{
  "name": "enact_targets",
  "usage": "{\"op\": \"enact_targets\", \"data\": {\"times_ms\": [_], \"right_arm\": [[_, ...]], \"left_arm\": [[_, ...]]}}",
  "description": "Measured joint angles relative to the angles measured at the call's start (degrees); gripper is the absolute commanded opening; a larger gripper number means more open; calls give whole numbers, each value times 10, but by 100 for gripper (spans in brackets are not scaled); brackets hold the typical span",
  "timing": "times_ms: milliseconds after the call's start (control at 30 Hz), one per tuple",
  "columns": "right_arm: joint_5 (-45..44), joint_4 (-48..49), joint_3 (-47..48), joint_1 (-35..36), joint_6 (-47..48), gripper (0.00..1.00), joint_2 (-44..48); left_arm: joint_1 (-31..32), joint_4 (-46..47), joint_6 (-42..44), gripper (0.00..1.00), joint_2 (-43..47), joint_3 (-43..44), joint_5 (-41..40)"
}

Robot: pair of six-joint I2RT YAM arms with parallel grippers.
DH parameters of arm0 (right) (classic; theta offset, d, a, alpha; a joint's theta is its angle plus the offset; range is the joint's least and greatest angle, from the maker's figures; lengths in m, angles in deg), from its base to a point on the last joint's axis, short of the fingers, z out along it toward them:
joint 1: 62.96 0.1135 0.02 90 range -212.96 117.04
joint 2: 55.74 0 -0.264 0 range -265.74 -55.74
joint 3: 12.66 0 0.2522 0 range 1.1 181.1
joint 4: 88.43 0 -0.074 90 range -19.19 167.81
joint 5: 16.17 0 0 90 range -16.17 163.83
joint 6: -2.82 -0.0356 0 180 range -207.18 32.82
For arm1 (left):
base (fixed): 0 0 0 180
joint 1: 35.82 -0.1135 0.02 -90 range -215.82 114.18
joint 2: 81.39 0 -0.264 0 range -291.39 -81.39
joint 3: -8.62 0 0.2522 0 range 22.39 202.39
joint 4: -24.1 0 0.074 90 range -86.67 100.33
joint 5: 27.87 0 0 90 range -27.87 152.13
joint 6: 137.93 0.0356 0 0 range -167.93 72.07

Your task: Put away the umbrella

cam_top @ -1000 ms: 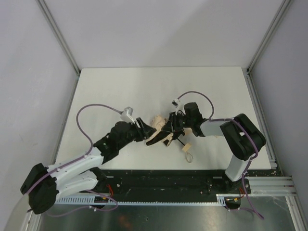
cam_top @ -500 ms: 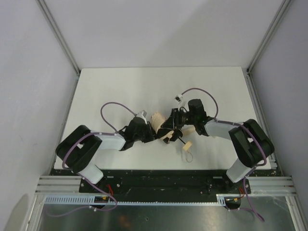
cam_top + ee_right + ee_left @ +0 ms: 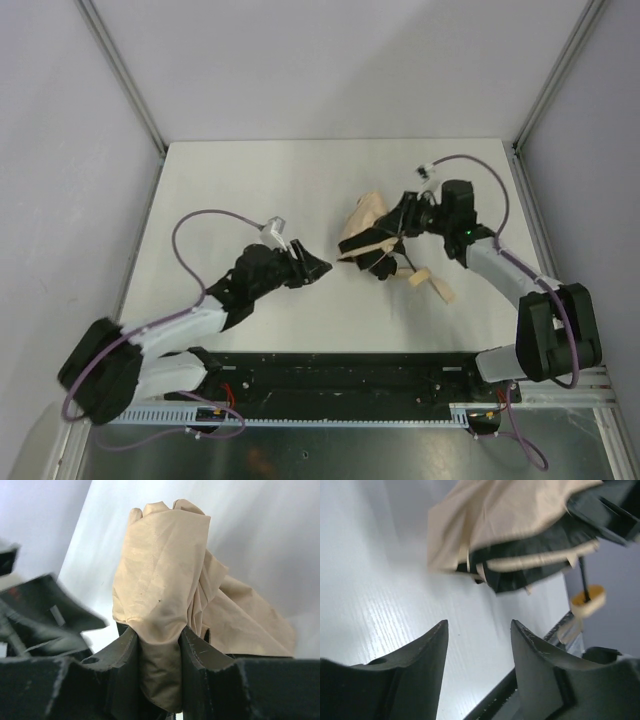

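Right gripper of mine is clamped on the beige fabric of the umbrella, holding it over the white table, right of centre. My left gripper hangs nearby, jaws apart on nothing. Pale grey walls enclose the table.

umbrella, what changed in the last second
The left gripper is still about where it was, jaws open and empty. The right gripper carried the umbrella rightward and farther back. Unchanged: the right gripper's clamp on the fabric.
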Motion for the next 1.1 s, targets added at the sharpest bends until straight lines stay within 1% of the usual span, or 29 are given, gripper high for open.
{"op": "enact_targets", "data": {"times_ms": [100,233,300,367,467,533,667,700,767,833,967,1100], "right_arm": [[-25,-57,49,-56,30,0,9],[-58,-105,124,-157,61,0,14],[-102,-138,179,-204,97,0,15],[-156,-159,227,-224,138,0,17],[-232,-173,276,-207,207,0,28],[-306,-172,297,-156,273,0,35],[-442,-154,310,13,426,0,20],[-482,-142,309,66,473,0,3],[-537,-113,300,144,543,0,-40],[-583,-82,272,212,600,0,-89],[-640,-40,169,317,663,0,-167],[-669,-30,77,425,670,0,-216]], "left_arm": [[-4,-31,11,67,98,-16,-3],[-10,-100,31,72,217,-16,-5],[-12,-138,40,73,282,-16,-7],[-13,-168,45,73,331,-15,-7],[-15,-208,47,73,376,-8,-6],[-16,-236,47,73,395,-2,-6],[-16,-282,47,74,429,0,-17],[-16,-292,47,74,437,0,-22],[-16,-307,52,74,452,0,-35],[-16,-320,58,74,458,2,-48],[-19,-351,65,73,458,10,-76],[-28,-383,57,72,458,15,-101]]}}
